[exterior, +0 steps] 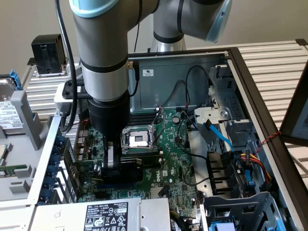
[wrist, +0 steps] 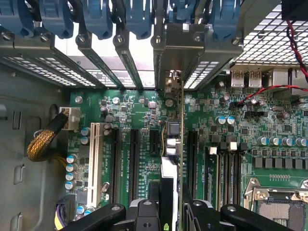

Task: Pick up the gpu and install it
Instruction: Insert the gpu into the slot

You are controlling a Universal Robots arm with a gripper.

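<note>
gripper (exterior: 113, 166) clamped on gpu (exterior: 126, 169), held edge-on over motherboard (exterior: 173, 159) slots | risk: card edge off the PCIe slot (wrist: 153, 142) or bracket fouling the rear slot covers (wrist: 130, 62), jams or bends | wrist view: alignment ahead of gripper; exterior view: black shroud, tower case (exterior: 250, 96)

glossy green motherboard (wrist: 144, 115) with a shiny metal cpu socket (exterior: 138, 139); matt grey sheet-metal case (exterior: 192, 72); blue plastic slot latches (wrist: 96, 19); smooth grey-painted metal arm (exterior: 103, 43); matt black pincer (wrist: 166, 216).
</note>
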